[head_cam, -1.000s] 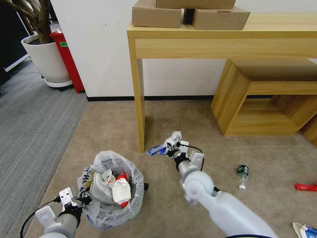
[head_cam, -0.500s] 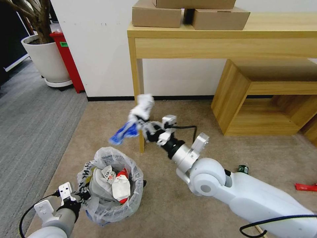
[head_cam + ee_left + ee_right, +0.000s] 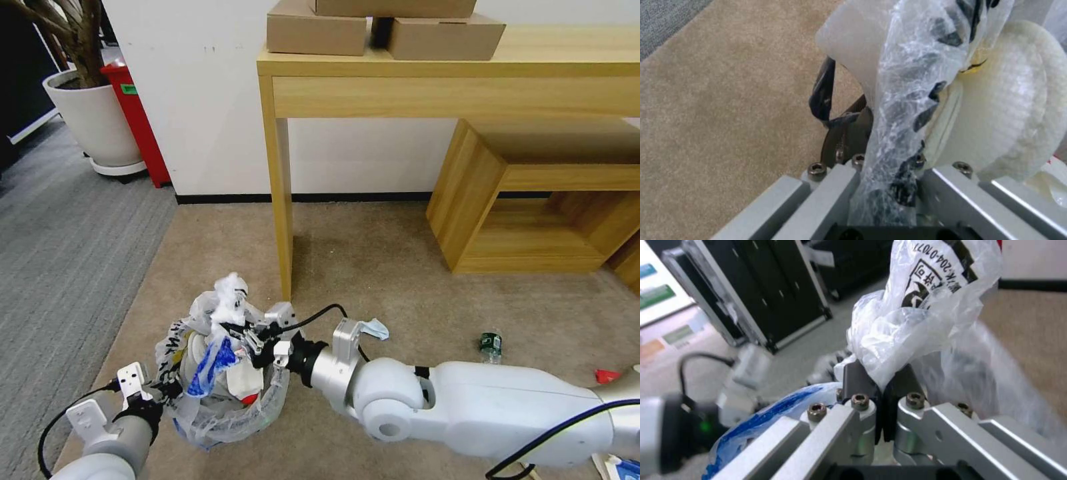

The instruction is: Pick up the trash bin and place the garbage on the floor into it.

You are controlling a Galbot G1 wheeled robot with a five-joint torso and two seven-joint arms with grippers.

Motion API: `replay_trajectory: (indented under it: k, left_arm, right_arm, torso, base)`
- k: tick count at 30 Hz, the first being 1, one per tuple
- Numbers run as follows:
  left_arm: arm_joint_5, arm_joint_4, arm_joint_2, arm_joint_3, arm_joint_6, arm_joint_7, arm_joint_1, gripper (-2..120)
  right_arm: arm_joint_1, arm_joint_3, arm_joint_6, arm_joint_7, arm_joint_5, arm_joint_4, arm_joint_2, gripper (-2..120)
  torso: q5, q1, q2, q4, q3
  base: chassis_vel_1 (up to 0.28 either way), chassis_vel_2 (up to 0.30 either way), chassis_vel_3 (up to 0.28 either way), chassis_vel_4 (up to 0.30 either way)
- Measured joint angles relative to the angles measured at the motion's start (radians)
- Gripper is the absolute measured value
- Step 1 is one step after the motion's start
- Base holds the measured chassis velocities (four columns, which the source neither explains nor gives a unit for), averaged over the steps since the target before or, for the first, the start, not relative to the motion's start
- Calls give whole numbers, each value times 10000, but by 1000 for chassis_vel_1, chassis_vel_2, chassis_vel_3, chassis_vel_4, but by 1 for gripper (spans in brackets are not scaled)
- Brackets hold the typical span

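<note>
The trash bin (image 3: 200,427), lined with crinkled clear plastic, stands on the beige carpet at the lower left. My left gripper (image 3: 160,392) is shut on its near rim. In the left wrist view that gripper (image 3: 882,160) pinches the lettered liner (image 3: 907,100) against the rim, with a white slipper (image 3: 1009,116) inside. My right gripper (image 3: 239,332) hangs over the bin's mouth, shut on a crumpled white and blue plastic wrapper (image 3: 212,353). The right wrist view shows that gripper (image 3: 882,386) clamped on the wrapper (image 3: 925,316). A green-labelled bottle (image 3: 491,347) and a red wrapper (image 3: 605,377) lie on the floor to the right.
A wooden table's leg (image 3: 283,220) stands just behind the bin, with cardboard boxes (image 3: 317,30) on top. A low wooden shelf (image 3: 533,200) sits under the table at the right. A pale blue scrap (image 3: 375,328) lies by my right forearm. A potted plant (image 3: 93,113) stands far left.
My right gripper lifted the white and blue wrapper off the floor by the table leg, swung it left and lowered it over the bin. The left gripper kept hold of the bin.
</note>
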Motion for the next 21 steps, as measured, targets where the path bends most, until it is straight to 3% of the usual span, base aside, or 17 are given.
replay_trajectory:
  k: [21]
  left_arm:
    - [77, -245, -154, -23, -70, 61, 261, 0]
  right_arm:
    - [89, -887, -854, 1437, -227, -1155, 1562, 0]
  torso:
    - [0, 0, 1, 2, 0]
  base:
    - [0, 0, 0, 0]
